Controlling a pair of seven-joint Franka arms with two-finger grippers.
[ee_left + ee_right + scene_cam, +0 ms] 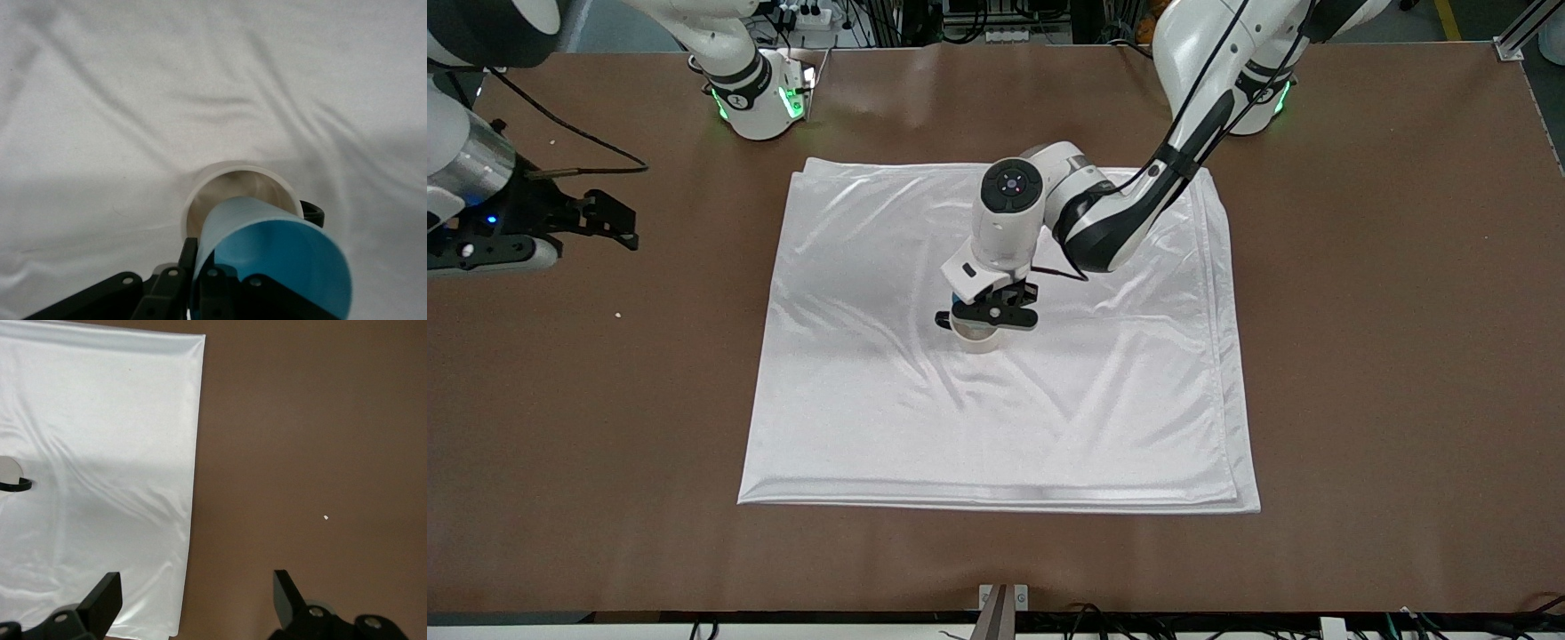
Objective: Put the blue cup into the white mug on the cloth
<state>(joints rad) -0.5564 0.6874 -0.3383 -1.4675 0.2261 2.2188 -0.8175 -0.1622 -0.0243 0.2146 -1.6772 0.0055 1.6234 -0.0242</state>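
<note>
Blue cup (280,263), pinched by its rim in the left gripper (987,313), hung tilted over the mug (240,193) mid-cloth (871,400), seemingly lined up for insertion; right gripper (193,600) moved open above bare bench (1387,356).

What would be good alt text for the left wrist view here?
The left gripper, shut on the blue cup, holds it tilted over the open mouth of the white mug. The mug stands on the creased white cloth, its dark handle just visible beside the cup.
</note>
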